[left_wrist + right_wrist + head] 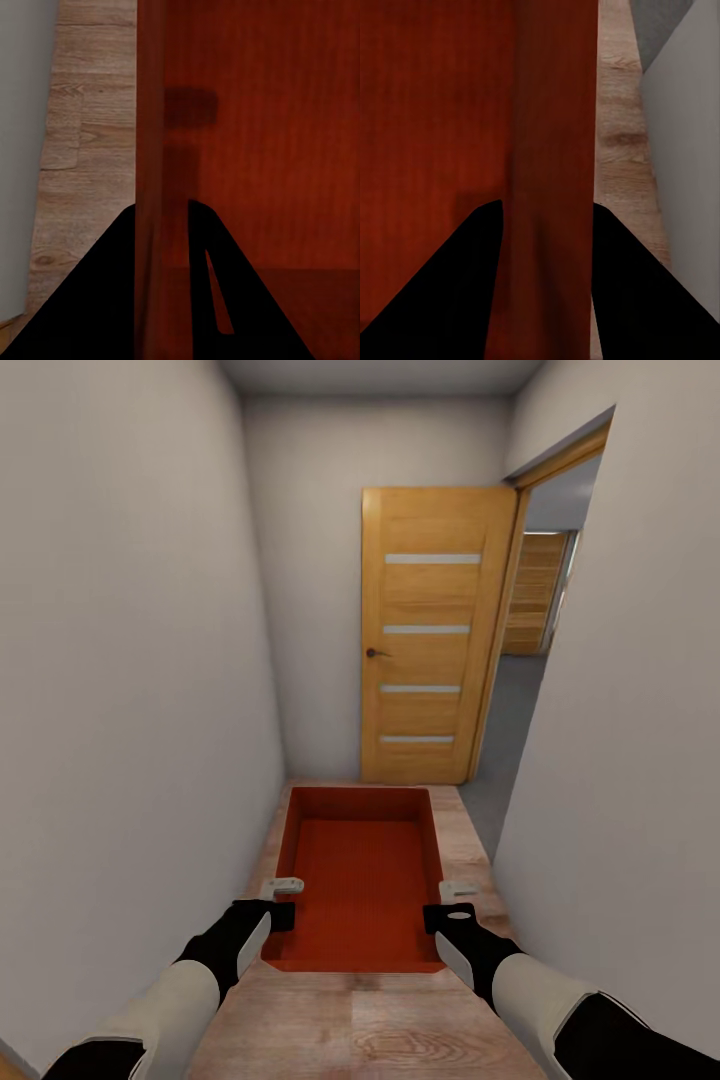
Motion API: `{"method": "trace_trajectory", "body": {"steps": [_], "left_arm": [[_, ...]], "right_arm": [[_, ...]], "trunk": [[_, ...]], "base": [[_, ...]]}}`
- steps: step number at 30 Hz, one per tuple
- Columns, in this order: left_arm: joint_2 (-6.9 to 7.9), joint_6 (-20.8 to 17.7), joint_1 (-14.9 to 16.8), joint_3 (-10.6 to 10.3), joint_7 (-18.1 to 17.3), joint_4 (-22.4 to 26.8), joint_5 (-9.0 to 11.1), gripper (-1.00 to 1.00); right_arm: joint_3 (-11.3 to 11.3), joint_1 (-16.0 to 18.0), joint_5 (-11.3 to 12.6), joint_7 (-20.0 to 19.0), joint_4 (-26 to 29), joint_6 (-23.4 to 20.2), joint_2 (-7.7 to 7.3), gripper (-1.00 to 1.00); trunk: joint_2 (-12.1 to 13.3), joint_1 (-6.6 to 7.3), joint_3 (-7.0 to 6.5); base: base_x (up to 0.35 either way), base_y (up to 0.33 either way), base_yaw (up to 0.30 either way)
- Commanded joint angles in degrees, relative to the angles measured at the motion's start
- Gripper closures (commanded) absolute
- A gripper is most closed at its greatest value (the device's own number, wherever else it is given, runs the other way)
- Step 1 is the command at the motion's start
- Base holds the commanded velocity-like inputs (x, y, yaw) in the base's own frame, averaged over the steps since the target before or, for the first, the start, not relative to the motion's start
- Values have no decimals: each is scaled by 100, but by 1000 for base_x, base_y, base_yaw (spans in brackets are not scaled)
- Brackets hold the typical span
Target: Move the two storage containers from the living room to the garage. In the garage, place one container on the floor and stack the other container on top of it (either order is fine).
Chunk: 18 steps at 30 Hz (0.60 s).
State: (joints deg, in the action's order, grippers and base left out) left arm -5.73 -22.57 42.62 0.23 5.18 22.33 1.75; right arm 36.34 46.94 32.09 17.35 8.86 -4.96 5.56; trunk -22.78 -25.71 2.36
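Orange-red container (362,880) dead centre ahead of me, 12 o'clock, held between both arms above wood-plank floor (400,1020). Left claw (283,901) pinching its 9 o'clock wall, fingers (82,300) astride rim. Right claw (453,903) pinching 3 o'clock wall likewise. Orange-wood door (430,635) with four pale slits beyond, 12 o'clock. White walls (120,660) close either side. Grey floor (510,720) through opening at 1 o'clock.

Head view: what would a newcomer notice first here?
An orange-red bin is carried low in the middle, over a wood-plank floor in a narrow white corridor. The left hand and right hand each clamp one of its long walls. Straight ahead stands an orange-wood door with four pale slits, opened beside a doorway on the right.
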Motion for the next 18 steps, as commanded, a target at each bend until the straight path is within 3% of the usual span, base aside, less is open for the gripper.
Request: {"method": "trace_trajectory", "body": {"steps": [1, 18], "left_arm": [[4, -37, 0, 21, 53, -1, 1, 100], [8, -37, 0, 21, 53, -1, 1, 100]], "right_arm": [[-92, 8, -53, 14, 46, -40, -2, 100], [-92, 8, -53, 14, 46, -40, -2, 100]], "trunk": [[-13, -7, 13], [-13, -7, 13]], "base": [[323, 0, 0], [323, 0, 0]]}}
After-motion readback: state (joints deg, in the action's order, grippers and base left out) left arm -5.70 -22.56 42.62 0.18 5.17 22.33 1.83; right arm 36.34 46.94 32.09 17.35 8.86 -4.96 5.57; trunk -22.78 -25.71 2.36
